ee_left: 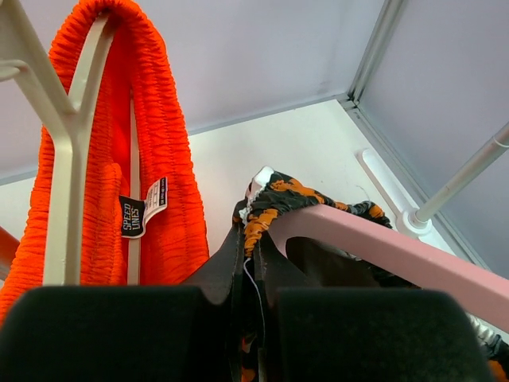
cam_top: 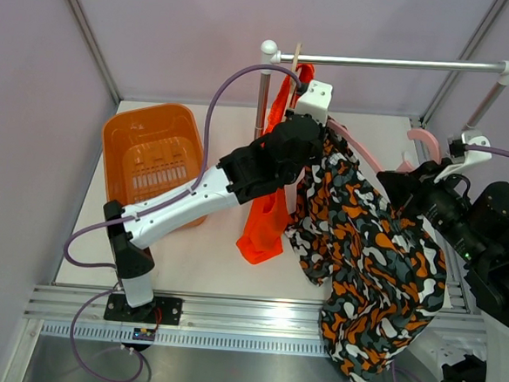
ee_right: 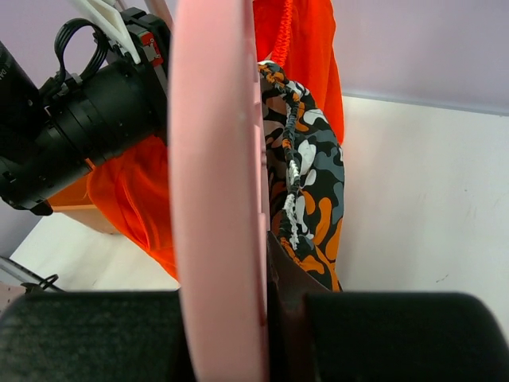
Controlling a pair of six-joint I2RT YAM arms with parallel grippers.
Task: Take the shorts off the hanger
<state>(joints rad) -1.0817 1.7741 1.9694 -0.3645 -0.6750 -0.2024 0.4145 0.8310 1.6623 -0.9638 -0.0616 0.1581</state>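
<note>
At the back of the table (cam_top: 188, 265), below the metal rail (cam_top: 394, 63), both pairs of shorts hang close together. The camouflage shorts (cam_top: 372, 260) are on the pink hanger (cam_top: 356, 144), with their waistband bunched over its arm. From there the cloth falls forward and to the right, and in the top view its lower end reaches past the table's near edge.

The left tool (ee_left: 248, 263) is clenched on that waistband, just beside the hanger arm. In the left wrist view the patterned cloth and its white drawcord are pinched between the two dark fingers (ee_left: 227, 267), with the pink bar running off to the right just above them.

The right tool (cam_top: 401, 185) is closed on the pink hanger itself. In its own camera the bar stands upright between the fingers, and the camouflage cloth hangs just beside it on the right.

The orange shorts (cam_top: 265, 227) hang just left of the patterned pair, with their ribbed elastic waist looped over a white hanger (ee_left: 67, 159) and a small black-and-white label showing inside — neither tool touches them.

An orange basket (cam_top: 150, 127) sits on the table at the left, well apart from both garments.
</note>
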